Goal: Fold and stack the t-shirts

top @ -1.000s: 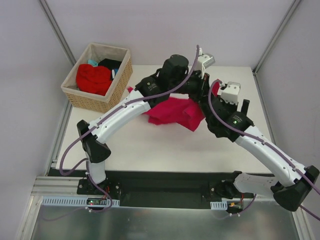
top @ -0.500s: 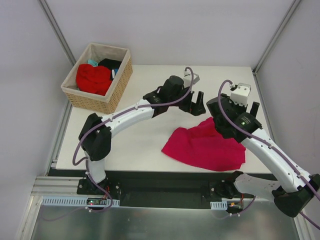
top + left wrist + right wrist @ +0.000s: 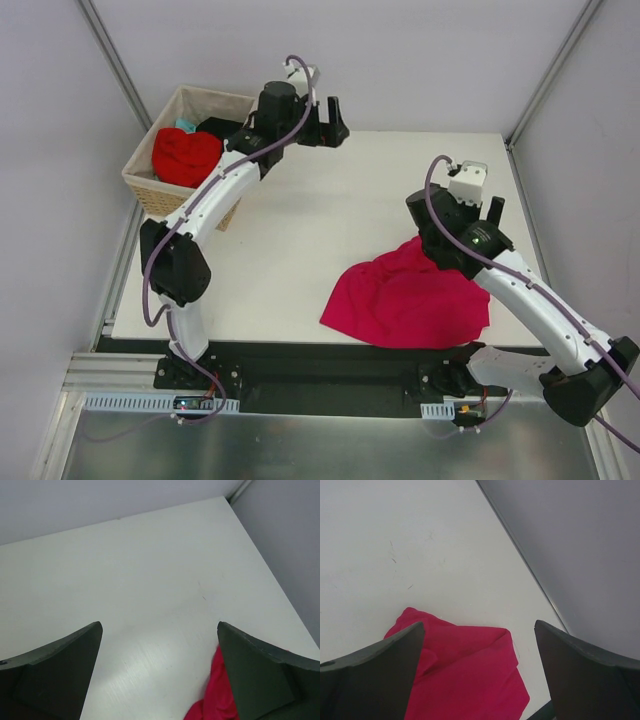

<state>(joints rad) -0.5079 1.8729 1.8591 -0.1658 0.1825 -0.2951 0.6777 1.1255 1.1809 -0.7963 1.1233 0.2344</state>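
A crimson-pink t-shirt [image 3: 405, 305] lies crumpled on the table at the front right. It also shows in the left wrist view [image 3: 212, 700] and the right wrist view [image 3: 465, 675]. My right gripper [image 3: 478, 212] hangs open high above the shirt's far edge, and nothing sits between its fingers [image 3: 479, 624]. My left gripper [image 3: 333, 120] is open and empty, high over the table's back edge beside the basket, with bare table under it [image 3: 160, 625]. A brighter red t-shirt [image 3: 185, 155], a black one [image 3: 218, 128] and a teal one [image 3: 185, 125] are bunched in the basket.
The wicker basket [image 3: 180, 203] stands at the table's back left corner. White walls close in the table on its far, left and right sides. The crimson shirt reaches close to the table's front edge [image 3: 300, 343].
My left gripper opened and let go of the crimson shirt, which dropped to the front right of the table. The left arm then swung back and left towards the basket. The right gripper stayed open.
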